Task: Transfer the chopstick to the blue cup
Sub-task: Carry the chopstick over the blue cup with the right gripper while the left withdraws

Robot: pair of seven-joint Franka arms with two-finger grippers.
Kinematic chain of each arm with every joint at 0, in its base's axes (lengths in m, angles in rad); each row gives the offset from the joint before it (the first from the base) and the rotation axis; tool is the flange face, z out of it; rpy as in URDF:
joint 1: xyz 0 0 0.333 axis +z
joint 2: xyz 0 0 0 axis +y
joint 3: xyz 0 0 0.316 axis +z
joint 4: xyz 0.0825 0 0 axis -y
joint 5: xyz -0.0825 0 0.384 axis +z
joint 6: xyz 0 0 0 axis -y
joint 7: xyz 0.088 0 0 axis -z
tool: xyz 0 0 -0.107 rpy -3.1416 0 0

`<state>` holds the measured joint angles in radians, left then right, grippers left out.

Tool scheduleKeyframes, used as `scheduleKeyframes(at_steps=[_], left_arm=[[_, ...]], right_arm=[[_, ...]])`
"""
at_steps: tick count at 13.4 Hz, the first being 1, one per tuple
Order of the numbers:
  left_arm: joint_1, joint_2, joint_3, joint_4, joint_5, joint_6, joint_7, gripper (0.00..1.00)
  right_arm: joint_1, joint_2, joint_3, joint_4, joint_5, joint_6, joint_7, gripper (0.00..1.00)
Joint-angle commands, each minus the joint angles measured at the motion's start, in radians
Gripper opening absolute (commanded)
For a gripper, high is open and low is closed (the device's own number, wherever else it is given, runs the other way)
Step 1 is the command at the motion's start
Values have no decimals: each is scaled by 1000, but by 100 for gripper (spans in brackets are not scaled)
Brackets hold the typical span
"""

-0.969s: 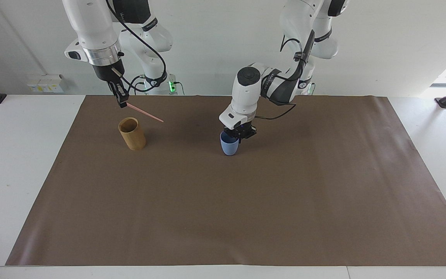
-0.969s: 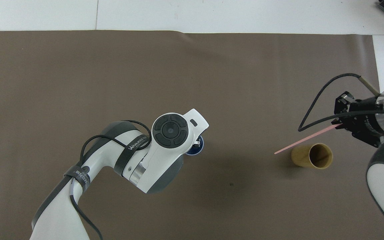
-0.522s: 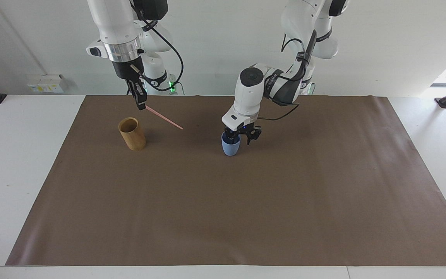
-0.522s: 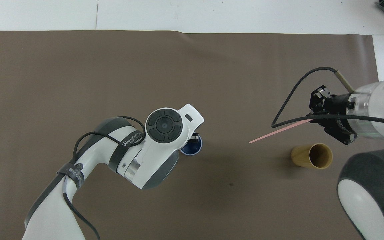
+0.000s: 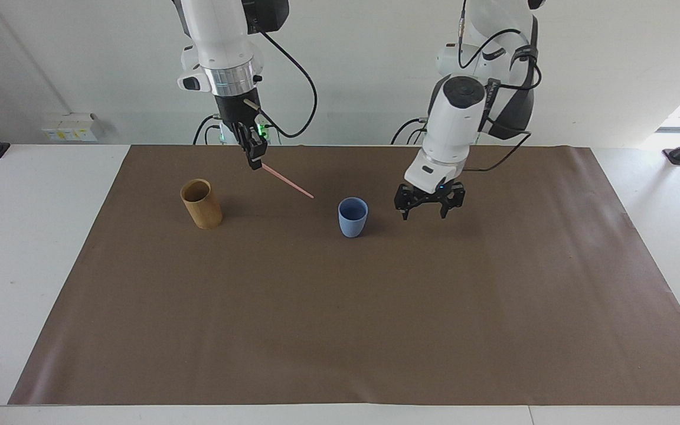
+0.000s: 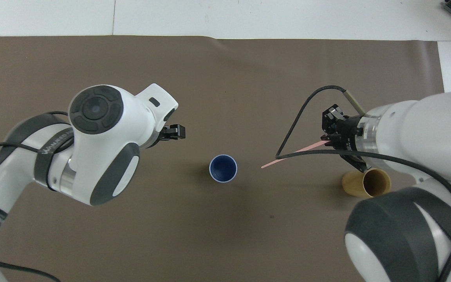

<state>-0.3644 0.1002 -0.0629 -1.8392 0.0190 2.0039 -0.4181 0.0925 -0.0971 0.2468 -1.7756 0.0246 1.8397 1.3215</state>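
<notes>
Since a second ago the left claw (image 5: 429,207) lets go of the blue cup (image 5: 352,216), hovering open beside it, while the right claw (image 5: 254,157) carries the light, stiff chopstick (image 5: 287,181), pinched by its upper end, toward it.

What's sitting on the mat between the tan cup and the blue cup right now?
Nothing rests there: between the tan cup and the blue cup the brown mat is bare. The facing view shows only the chopstick in the air above it, held by the right gripper.
</notes>
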Motion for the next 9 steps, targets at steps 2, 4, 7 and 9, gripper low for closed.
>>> scheduleKeyframes(at_steps=[2,4,7,9], left_arm=[[148,-66,-12,-25,18,-106,223,100],[220,-74,-12,-28,18,-120,338,100],[318,-86,-12,-29,16,-149,484,100],[370,-91,-12,-28,15,-151,557,100]], right_arm=[[84,11,2,-51,-40,101,122,0],[125,13,3,-91,-83,115,140,0],[186,33,2,-139,-98,179,151,0],[200,48,3,-139,-100,188,165,0]])
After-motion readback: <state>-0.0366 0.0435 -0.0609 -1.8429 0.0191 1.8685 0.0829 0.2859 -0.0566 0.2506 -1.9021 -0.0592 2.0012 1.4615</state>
